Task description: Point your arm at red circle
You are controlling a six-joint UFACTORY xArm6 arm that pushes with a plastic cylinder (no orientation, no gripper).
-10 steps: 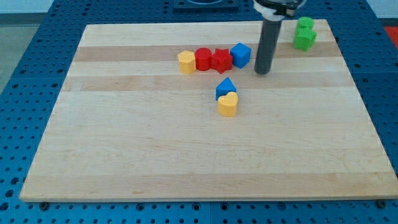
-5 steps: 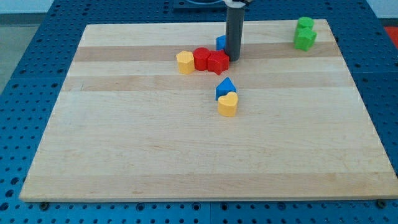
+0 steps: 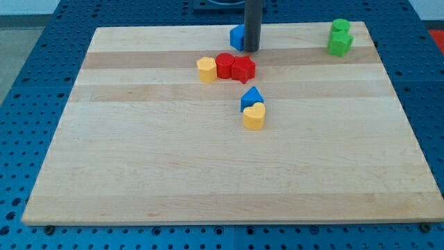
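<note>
The red circle block (image 3: 225,65) lies in the upper middle of the wooden board (image 3: 139,160), touching a red star block (image 3: 243,69) on its right and a yellow block (image 3: 207,69) on its left. My tip (image 3: 252,49) stands above and to the right of the red circle, a short gap from it. A blue cube (image 3: 238,37) sits right against the rod's left side, partly hidden by it.
A blue triangle block (image 3: 251,97) and a yellow heart block (image 3: 254,117) touch each other below the red pair. Two green blocks (image 3: 340,39) sit at the board's top right corner. A blue pegboard surrounds the board.
My tip has moved left and toward the view's top, pushing the blue cube from beside the red star up toward the board's top edge.
</note>
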